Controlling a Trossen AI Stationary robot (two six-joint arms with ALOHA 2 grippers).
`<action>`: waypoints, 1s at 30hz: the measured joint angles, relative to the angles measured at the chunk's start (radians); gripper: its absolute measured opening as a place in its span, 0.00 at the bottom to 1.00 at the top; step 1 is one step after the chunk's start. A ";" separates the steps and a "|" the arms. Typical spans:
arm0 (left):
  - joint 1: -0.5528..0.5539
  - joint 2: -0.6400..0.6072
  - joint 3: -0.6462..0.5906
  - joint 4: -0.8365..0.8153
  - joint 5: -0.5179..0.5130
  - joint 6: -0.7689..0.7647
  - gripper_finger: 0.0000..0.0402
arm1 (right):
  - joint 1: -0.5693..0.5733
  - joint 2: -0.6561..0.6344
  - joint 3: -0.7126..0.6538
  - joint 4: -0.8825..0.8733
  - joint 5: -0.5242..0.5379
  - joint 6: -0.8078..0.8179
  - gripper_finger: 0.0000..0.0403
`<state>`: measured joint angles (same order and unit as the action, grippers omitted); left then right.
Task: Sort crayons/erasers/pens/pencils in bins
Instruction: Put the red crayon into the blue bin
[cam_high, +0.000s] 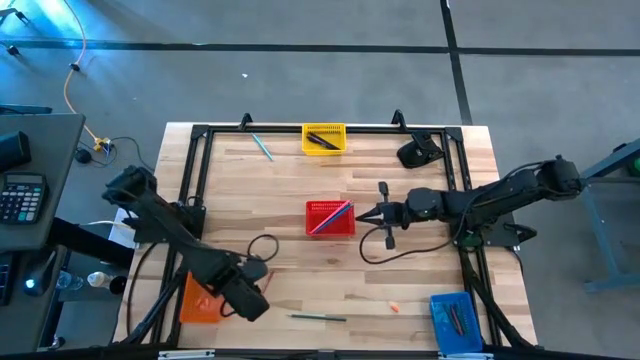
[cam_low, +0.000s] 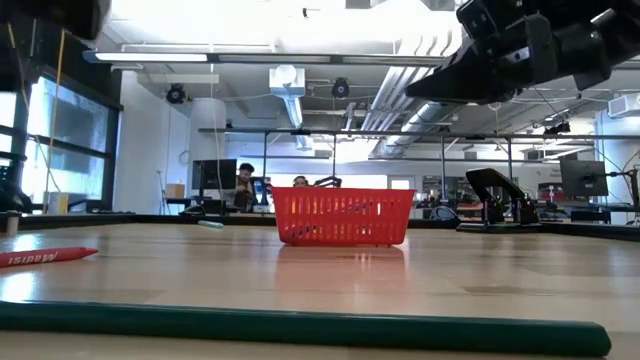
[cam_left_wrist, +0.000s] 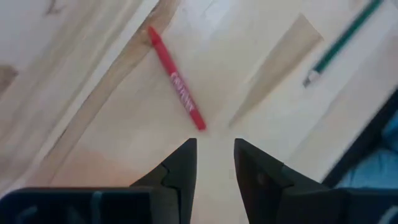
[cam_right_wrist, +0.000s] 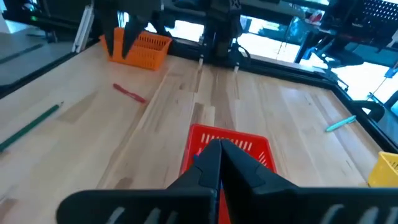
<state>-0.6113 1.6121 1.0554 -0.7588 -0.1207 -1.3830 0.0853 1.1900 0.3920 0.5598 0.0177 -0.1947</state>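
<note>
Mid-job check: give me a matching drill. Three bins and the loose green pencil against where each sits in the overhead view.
Things:
1. yellow bin
2. red bin
3. blue bin
4. green pencil

Places in the high view:
A. middle of the table
B. bottom right corner
C. top edge, middle
D. bottom edge, near the middle

Pairs: 1-C, 2-A, 3-B, 4-D

The red crayon (cam_left_wrist: 176, 86) just ahead of the left tool (cam_left_wrist: 215, 163) bears white lettering. It is too blurred to read. No other text is legible.
</note>
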 joint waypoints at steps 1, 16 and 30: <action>0.007 0.017 0.000 0.010 -0.001 0.000 0.25 | 0.000 0.000 -0.001 0.007 0.000 0.002 0.00; 0.050 0.137 0.000 0.044 -0.012 0.017 0.41 | 0.035 0.000 -0.001 0.044 0.063 0.011 0.00; 0.056 0.225 0.004 0.078 0.000 0.000 0.30 | 0.035 0.000 -0.002 0.043 0.064 0.003 0.00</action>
<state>-0.5556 1.8374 1.0595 -0.6809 -0.1211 -1.3829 0.1204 1.1900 0.3904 0.6029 0.0822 -0.1917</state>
